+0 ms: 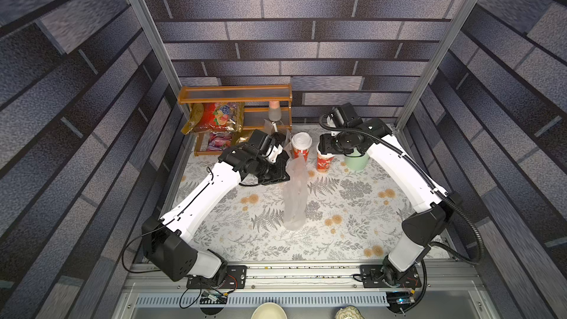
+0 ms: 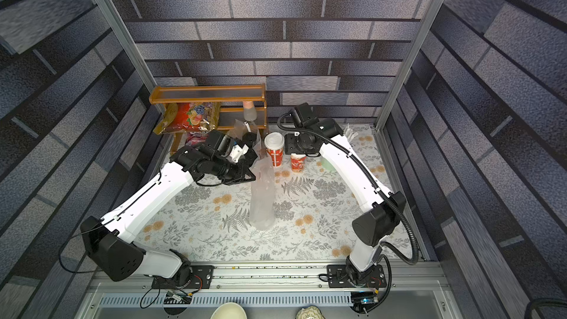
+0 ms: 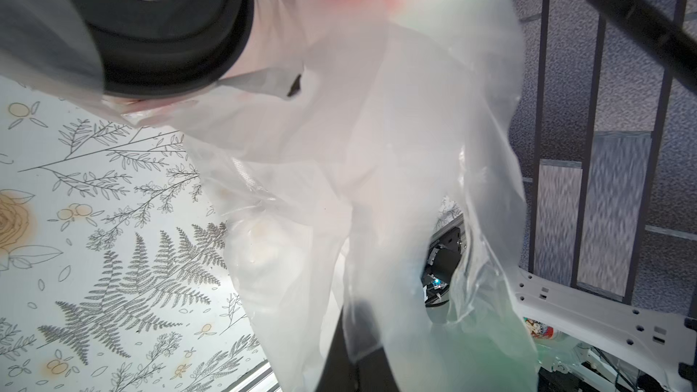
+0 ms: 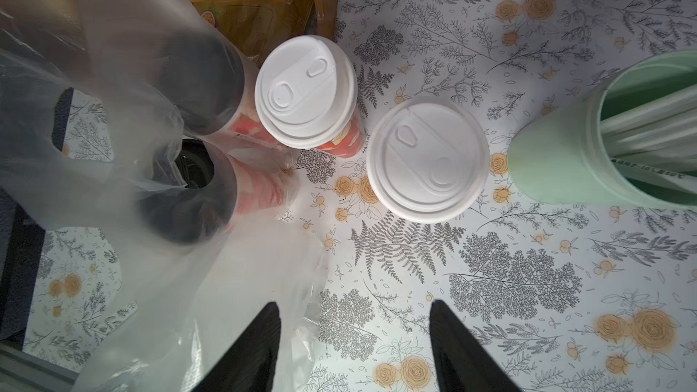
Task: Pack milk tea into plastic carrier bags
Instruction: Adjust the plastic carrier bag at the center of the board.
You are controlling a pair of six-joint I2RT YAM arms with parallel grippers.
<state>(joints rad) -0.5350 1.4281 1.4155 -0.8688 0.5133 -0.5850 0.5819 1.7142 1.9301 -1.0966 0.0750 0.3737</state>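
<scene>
Bag first: the left gripper (image 1: 287, 175) is clamped on the far end of the plastic carrier bag (image 1: 295, 201), which trails lengthwise toward the robot's base. Right of it stands one white-lidded cup (image 1: 301, 144). Then comes a second white-lidded cup (image 4: 426, 160), upright just under the right gripper (image 4: 358, 348), whose jaws are parted and empty.

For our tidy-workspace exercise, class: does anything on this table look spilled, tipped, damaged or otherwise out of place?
Nothing is spilled or tipped: both white-lidded milk tea cups stand upright, lids on. Only the red snack packet looks untidy, leaning crookedly out of the wooden shelf.
</scene>
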